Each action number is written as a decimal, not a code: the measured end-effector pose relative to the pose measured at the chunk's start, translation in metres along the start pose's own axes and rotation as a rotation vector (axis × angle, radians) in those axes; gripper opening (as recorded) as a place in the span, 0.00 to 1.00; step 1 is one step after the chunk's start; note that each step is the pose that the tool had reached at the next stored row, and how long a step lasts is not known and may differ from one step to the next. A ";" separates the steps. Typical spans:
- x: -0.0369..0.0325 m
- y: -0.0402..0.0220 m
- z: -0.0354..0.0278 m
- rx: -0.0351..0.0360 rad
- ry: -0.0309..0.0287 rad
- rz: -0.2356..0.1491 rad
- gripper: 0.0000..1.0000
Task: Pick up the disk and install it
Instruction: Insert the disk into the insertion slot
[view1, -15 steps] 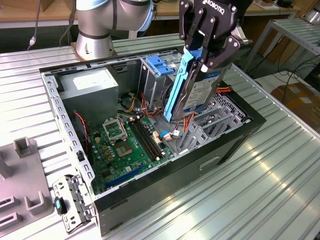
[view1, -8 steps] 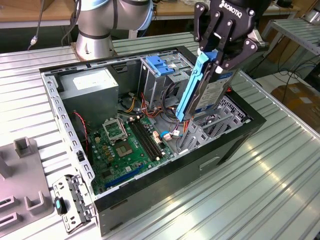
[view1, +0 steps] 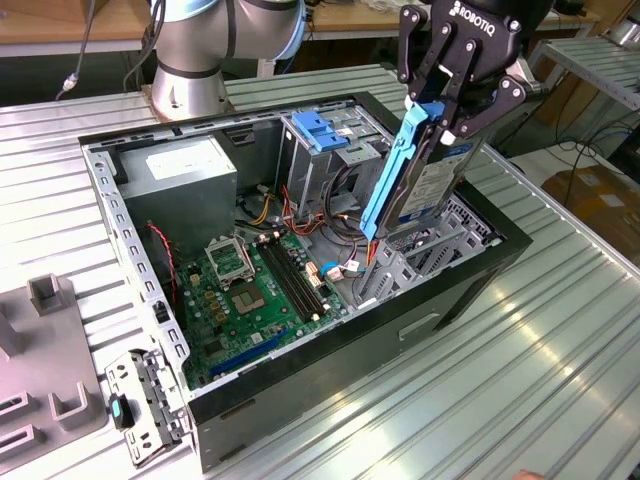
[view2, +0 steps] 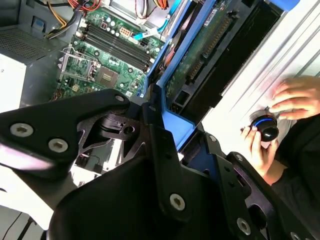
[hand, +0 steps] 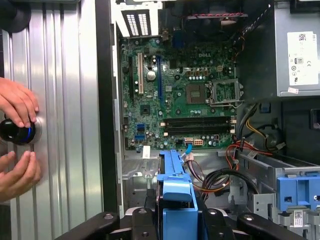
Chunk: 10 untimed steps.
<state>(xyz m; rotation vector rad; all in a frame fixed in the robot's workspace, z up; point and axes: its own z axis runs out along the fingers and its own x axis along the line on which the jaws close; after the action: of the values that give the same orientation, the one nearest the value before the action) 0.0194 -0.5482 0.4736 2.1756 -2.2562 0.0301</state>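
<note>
The black gripper (view1: 447, 116) is clamping tight on the upper end of the disk (view1: 434, 190), holding the flat silver drive, blue plastic rails along its sides, tilted over the open black computer case (view1: 330, 352) on a ribbed metal table (view1: 520, 380).

An open black case (view1: 330, 375) lies on a ribbed metal surface (view1: 520, 400). Inside are a green motherboard (view1: 245, 300), a grey power supply (view1: 190, 175) beside it, and a grey drive cage (view1: 350, 165) topped by a blue latch (view1: 318, 128). Red and orange cables (view1: 280, 208) run between them. A metal bracket (view1: 145, 405) and a grey block (view1: 50, 350) rest near the case's corner, at the exterior view's left. In the first wrist view a black knob (hand: 17, 131) with a blue ring sits on the surface beside the case.
</note>
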 end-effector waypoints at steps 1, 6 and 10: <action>0.0000 -0.0004 0.0000 0.0000 0.0000 0.000 0.37; 0.0000 -0.0016 0.0000 0.0000 0.0002 0.000 0.37; 0.0000 -0.0016 0.0002 0.0001 0.0002 0.000 0.37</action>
<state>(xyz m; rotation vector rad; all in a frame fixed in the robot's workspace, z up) 0.0210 -0.5482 0.4734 2.1755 -2.2560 0.0305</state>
